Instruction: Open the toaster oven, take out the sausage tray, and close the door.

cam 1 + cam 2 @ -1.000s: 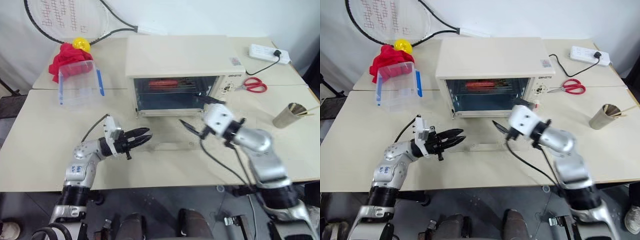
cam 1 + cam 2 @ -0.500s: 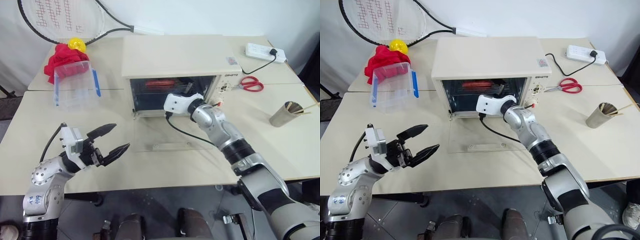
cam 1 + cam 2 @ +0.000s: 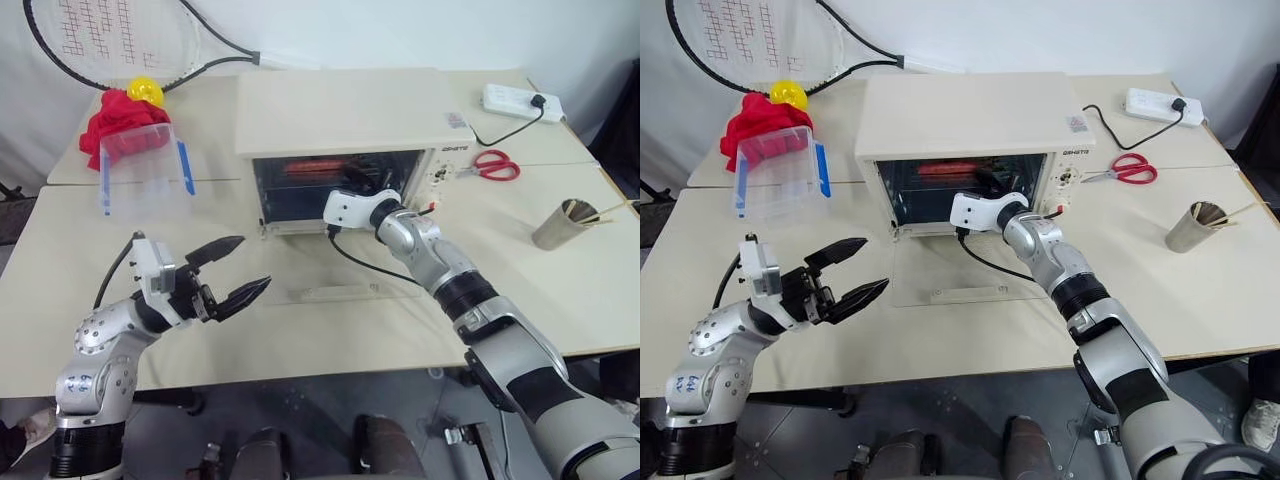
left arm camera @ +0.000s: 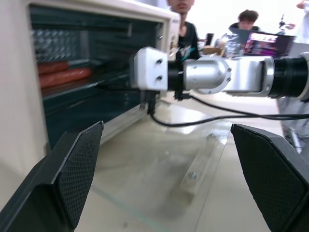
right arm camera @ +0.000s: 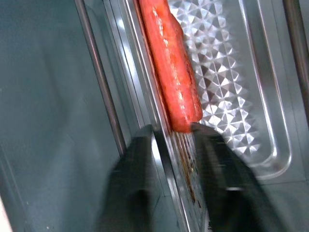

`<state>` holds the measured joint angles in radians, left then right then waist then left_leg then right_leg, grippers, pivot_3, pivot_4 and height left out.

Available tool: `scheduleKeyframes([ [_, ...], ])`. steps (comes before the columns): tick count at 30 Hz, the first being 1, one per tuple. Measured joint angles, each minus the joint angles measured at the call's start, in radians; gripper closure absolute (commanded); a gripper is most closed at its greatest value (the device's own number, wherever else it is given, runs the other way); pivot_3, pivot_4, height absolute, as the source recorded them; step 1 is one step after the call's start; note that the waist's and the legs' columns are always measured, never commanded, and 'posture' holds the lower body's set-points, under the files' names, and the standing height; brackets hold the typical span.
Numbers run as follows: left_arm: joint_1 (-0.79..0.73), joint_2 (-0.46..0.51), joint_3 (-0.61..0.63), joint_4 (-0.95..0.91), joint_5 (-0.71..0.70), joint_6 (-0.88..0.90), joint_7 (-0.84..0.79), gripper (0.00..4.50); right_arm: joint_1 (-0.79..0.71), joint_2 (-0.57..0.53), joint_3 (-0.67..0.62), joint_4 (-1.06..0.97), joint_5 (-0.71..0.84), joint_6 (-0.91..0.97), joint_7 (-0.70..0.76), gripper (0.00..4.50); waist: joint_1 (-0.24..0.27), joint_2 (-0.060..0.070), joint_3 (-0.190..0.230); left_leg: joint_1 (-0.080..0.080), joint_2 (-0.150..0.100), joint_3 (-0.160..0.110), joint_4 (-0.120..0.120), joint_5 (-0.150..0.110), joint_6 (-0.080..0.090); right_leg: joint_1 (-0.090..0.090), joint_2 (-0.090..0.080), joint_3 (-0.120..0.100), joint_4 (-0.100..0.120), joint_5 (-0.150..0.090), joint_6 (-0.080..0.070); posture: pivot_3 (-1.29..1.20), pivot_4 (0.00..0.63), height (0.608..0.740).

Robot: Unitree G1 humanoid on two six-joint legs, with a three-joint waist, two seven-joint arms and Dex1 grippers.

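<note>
Door [image 3: 960, 282] down flat on the table, toaster oven [image 3: 965, 120] open. Right gripper [image 5: 176, 140] reaches inside the cavity, fingers still apart around the near rim of the sausage tray [image 5: 231, 87], one finger each side of the edge; a sausage [image 5: 171, 63] lies just past its tips. Left gripper [image 3: 235, 270] spread wide, holding nothing, door just to its right. Brand lettering on the control panel [image 3: 455, 150], too small to read.

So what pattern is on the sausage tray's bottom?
Silvery embossed diamond pattern on the sausage tray; clearest in the right wrist view.
</note>
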<state>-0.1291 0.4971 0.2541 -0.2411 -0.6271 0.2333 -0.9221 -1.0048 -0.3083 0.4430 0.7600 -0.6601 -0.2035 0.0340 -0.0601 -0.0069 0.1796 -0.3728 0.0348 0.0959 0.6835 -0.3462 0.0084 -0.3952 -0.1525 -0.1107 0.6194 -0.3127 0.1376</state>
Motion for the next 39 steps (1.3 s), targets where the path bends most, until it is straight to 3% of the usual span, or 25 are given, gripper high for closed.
scheduleKeyframes([
  [15,-0.336,-0.019,-0.04,0.251,-0.012,0.018,-0.064,0.0,0.013,-0.072,0.011,-0.089,-0.025,-0.045,0.092,4.46,0.0,0.0,0.0,-0.003,0.0,-0.001,-0.001,0.0,0.0,-0.001,0.001,-0.003,-0.001,0.0,0.0,0.0,0.15,0.74],
  [25,-0.461,-0.052,-0.042,0.367,-0.013,0.019,-0.071,0.0,0.062,-0.1,0.011,-0.223,-0.023,-0.055,0.195,4.46,-0.017,-0.001,0.0,-0.004,0.0,-0.001,-0.002,0.0,0.0,-0.003,0.001,-0.006,-0.001,0.0,0.0,0.0,0.15,0.74],
  [39,-0.499,-0.036,-0.048,0.459,-0.009,0.049,-0.131,0.0,0.362,-0.176,-0.07,-0.726,0.054,0.04,0.435,4.46,-0.02,-0.001,0.0,-0.003,0.001,-0.001,-0.001,0.0,0.0,-0.003,0.001,-0.005,0.0,0.0,0.0,0.0,0.15,0.74],
])
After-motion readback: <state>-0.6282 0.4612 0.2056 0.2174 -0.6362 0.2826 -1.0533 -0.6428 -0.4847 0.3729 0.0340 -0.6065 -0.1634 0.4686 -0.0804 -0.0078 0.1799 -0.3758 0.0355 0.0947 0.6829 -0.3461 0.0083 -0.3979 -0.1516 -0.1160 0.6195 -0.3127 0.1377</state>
